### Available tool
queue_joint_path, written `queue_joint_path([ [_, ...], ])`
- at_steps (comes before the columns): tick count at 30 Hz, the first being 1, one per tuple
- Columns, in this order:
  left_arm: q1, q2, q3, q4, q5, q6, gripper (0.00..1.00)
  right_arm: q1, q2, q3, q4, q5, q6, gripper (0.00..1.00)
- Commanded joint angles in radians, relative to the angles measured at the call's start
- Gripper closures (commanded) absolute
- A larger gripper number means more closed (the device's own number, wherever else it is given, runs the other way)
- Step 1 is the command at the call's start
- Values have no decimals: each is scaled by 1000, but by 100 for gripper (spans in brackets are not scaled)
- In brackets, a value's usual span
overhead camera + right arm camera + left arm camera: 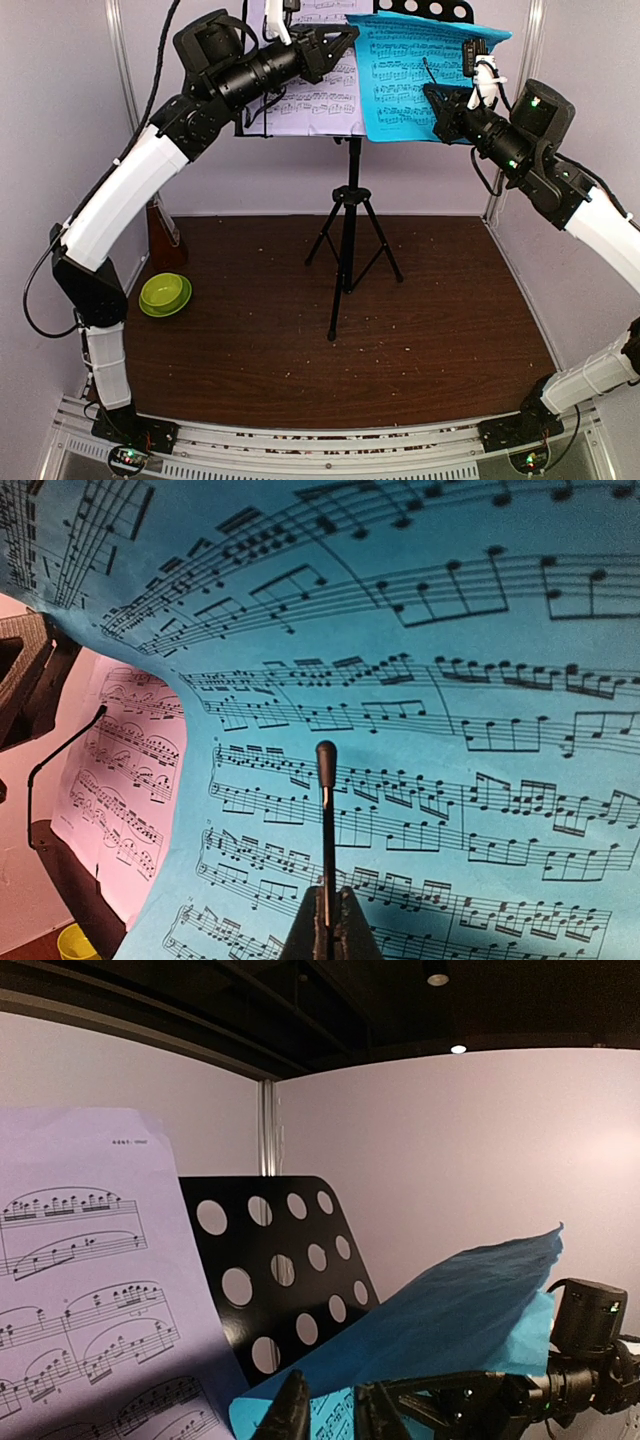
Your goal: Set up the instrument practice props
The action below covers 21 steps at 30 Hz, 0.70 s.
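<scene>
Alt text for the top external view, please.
Both arms reach up to a black music stand holding a white sheet and a curling cyan sheet side by side. The left gripper is where the sheets meet; the right gripper pinches a thin black rod over the cyan sheet. A green bowl and wooden metronome sit far left.

Metronome partly behind L arm

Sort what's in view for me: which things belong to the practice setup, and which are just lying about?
Part of the job:
- music stand
- white sheet
- cyan sheet
- the stand's wire page holder, pinched in the right gripper
- brown metronome, partly hidden behind the left arm

Just lying about:
- lime-green bowl
</scene>
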Motion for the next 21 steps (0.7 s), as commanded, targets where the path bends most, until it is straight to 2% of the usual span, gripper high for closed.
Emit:
queue_joint_path([
  [1, 7, 15, 27, 51, 45, 48, 85, -2, -17, 0, 62, -34, -11, 100],
  [6, 9, 19, 39, 70, 10, 74, 98, -2, -15, 0, 63, -35, -9, 100],
  [21, 33, 69, 122, 122, -36, 109, 100, -1, 0, 9, 65, -47, 0, 100],
])
